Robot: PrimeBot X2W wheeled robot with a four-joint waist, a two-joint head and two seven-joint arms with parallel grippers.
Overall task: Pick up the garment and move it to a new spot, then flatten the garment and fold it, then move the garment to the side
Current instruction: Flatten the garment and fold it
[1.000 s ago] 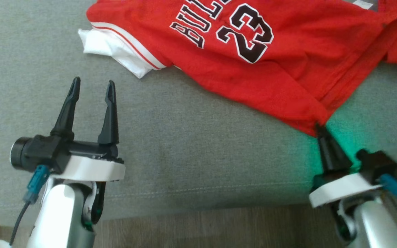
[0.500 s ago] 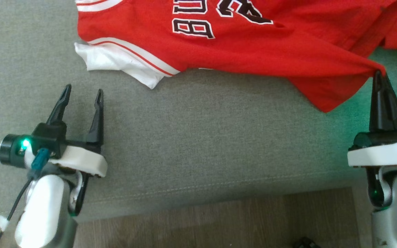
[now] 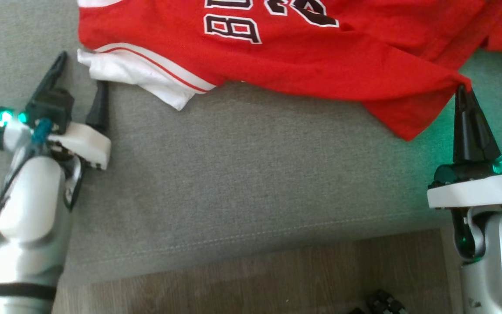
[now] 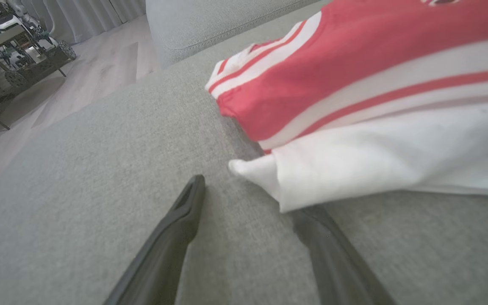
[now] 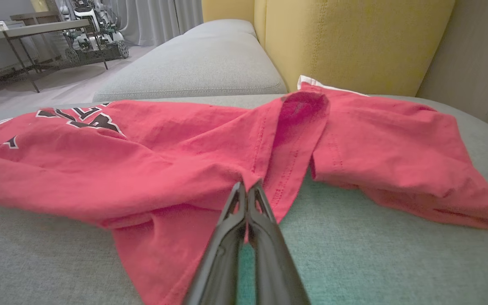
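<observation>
Pinching a fold at the red jersey's point(image 3: 303, 65) edge, the right gripper point(image 3: 462, 89) is clenched tight on the cloth. The left gripper point(image 3: 82, 69), fingers spread and grasping nothing, sits at the jersey's white sleeve point(image 3: 146, 76), one fingertip hidden beneath its corner. The jersey lies across the grey sofa seat point(image 3: 242, 174). In its black, white-edged lettering a "B" point(image 3: 232, 29) reads whole; the neighbouring characters are cut off.
</observation>
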